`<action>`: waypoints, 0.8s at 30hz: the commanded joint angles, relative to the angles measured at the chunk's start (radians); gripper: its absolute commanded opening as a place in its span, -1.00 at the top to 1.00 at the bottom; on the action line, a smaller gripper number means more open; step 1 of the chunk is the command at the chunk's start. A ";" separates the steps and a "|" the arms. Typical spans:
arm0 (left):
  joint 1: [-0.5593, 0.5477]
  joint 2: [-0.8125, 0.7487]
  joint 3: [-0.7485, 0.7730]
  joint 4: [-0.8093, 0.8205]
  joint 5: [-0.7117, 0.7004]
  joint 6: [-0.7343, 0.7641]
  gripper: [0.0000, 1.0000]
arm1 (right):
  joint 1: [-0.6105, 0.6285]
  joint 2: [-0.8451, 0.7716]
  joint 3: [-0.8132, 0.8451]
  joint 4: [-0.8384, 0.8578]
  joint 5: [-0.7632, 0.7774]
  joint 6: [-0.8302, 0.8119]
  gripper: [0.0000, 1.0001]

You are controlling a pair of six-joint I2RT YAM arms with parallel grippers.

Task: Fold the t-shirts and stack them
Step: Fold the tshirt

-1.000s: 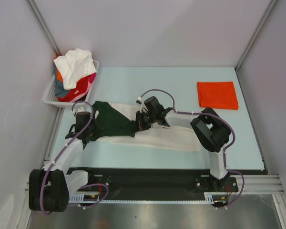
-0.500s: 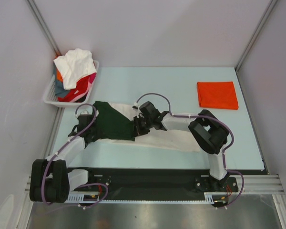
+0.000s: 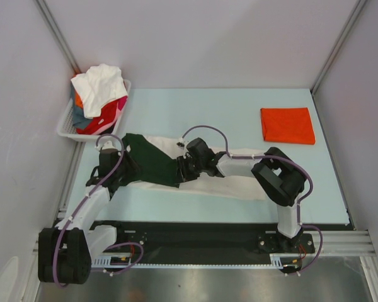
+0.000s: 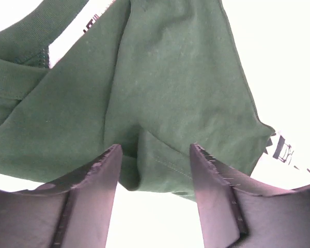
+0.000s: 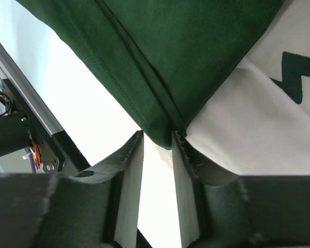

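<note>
My left jaws and right jaws have spread, releasing the cream, green-sleeved cloth t-shirt [image 3: 154, 168]; sleeve fold laid, regripping probably comes next.

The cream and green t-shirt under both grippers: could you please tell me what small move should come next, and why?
Probably close both on the green cloth. The left gripper has its jaws apart over the green fold of the t-shirt, and the right gripper has its jaws narrowly parted at a green corner. Neither seems to pinch cloth, so closing should take hold of it.
</note>
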 commanded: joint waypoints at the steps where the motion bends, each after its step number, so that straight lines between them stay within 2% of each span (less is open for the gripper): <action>1: 0.007 0.001 0.005 0.016 0.029 0.000 -0.19 | -0.003 -0.035 0.002 0.049 -0.014 0.012 0.51; 4: 0.007 -0.001 0.002 0.016 0.043 -0.004 -0.08 | -0.005 -0.035 0.005 0.054 -0.024 0.018 0.75; 9: 0.007 -0.010 -0.002 0.007 0.046 -0.013 0.07 | -0.017 -0.030 0.015 0.061 -0.043 0.028 0.96; 18: 0.007 -0.017 0.031 0.005 0.121 -0.032 0.10 | -0.017 -0.023 0.037 0.031 -0.026 0.015 0.95; 20: 0.005 -0.019 0.037 0.019 0.163 -0.047 0.12 | -0.017 -0.018 0.041 0.029 -0.021 0.020 0.85; 21: 0.005 -0.016 0.041 0.019 0.172 -0.050 0.13 | -0.016 -0.021 0.043 0.026 -0.015 0.021 0.48; 22: 0.002 -0.019 0.042 0.019 0.177 -0.053 0.14 | -0.014 -0.026 0.045 0.017 0.011 0.020 0.25; 23: 0.001 -0.021 0.042 0.020 0.177 -0.058 0.13 | -0.006 -0.033 0.043 0.014 0.028 0.017 0.06; 24: -0.001 -0.031 0.038 0.019 0.175 -0.061 0.14 | 0.004 -0.051 0.045 0.011 0.043 0.003 -0.03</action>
